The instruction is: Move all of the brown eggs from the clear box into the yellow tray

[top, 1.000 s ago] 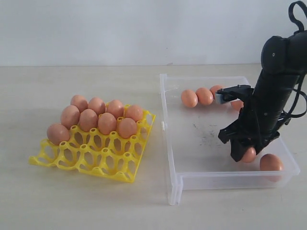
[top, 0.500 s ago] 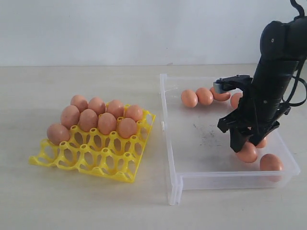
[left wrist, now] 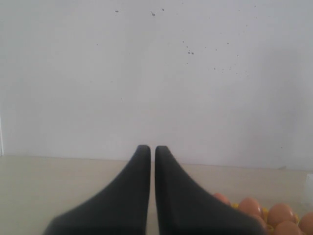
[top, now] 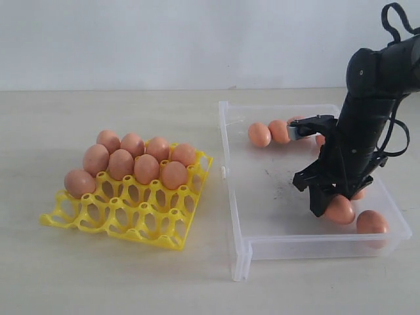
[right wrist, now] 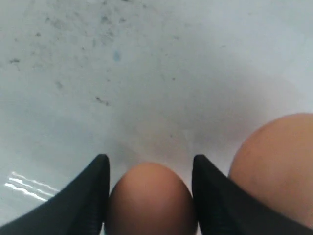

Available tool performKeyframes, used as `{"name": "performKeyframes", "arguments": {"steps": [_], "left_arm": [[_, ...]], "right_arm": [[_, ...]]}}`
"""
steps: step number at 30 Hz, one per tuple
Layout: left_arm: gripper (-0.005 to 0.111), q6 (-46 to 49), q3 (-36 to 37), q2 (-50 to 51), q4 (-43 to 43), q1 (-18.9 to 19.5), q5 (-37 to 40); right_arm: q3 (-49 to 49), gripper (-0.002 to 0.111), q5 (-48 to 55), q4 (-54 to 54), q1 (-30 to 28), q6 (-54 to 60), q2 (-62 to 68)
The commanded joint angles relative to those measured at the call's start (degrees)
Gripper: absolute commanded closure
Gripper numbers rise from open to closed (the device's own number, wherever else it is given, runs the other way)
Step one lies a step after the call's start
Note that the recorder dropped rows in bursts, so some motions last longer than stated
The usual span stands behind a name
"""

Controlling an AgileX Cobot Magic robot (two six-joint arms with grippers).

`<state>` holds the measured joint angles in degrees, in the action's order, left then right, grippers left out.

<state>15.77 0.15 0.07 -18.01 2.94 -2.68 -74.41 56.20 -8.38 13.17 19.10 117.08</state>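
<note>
Right claw (right wrist: 150,161) — clenched on one brown egg (right wrist: 149,200), low inside the clear box (top: 228,164), just beside a loose egg (top: 372,222). Left claw (left wrist: 152,149) clenched, empty. Yellow tray (top: 131,216) on table (top: 98,275) left of box — nine eggs (top: 146,168) seated.

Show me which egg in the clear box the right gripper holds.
The egg clamped between the right gripper's fingers; the egg beside it and the rest in the clear box lie free.
</note>
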Motion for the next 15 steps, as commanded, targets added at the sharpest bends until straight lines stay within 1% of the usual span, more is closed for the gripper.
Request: {"name": "performKeyframes", "arguments": {"steps": [1,2,3,4,6,10,11,12,14,15], "left_arm": [[0.103,0.2,-0.2,-0.1,-0.3,-0.2,-0.3],[0.103,0.2,-0.2,-0.1,-0.3,-0.2,-0.3],[0.103,0.2,-0.2,-0.1,-0.3,-0.2,-0.3],[0.103,0.2,-0.2,-0.1,-0.3,-0.2,-0.3],[0.103,0.2,-0.2,-0.1,-0.3,-0.2,-0.3],[0.103,0.2,-0.2,-0.1,-0.3,-0.2,-0.3],[0.103,0.2,-0.2,-0.1,-0.3,-0.2,-0.3],[0.103,0.2,-0.2,-0.1,-0.3,-0.2,-0.3],[0.103,0.2,-0.2,-0.1,-0.3,-0.2,-0.3],[0.103,0.2,-0.2,-0.1,-0.3,-0.2,-0.3]], "right_arm": [[-0.5,0.082,-0.4,0.7,0.0,1.0,0.2],[-0.5,0.093,0.0,0.7,0.0,2.1,0.2],[-0.5,0.109,0.9,0.7,0.0,4.0,0.2],[-0.5,0.108,1.0,0.7,0.0,4.3,0.2],[-0.5,0.109,0.6,0.7,0.0,4.4,0.2],[-0.5,0.109,-5.3,0.4,0.0,1.6,-0.4],[-0.5,0.109,-9.1,-1.8,0.0,1.7,-1.1],[-0.4,0.109,-10.6,-3.0,0.0,2.1,-1.3],[0.6,0.109,-18.1,-9.9,0.0,6.4,-2.5],[2.8,0.109,-25.2,-18.9,0.0,14.4,-3.1]]}}
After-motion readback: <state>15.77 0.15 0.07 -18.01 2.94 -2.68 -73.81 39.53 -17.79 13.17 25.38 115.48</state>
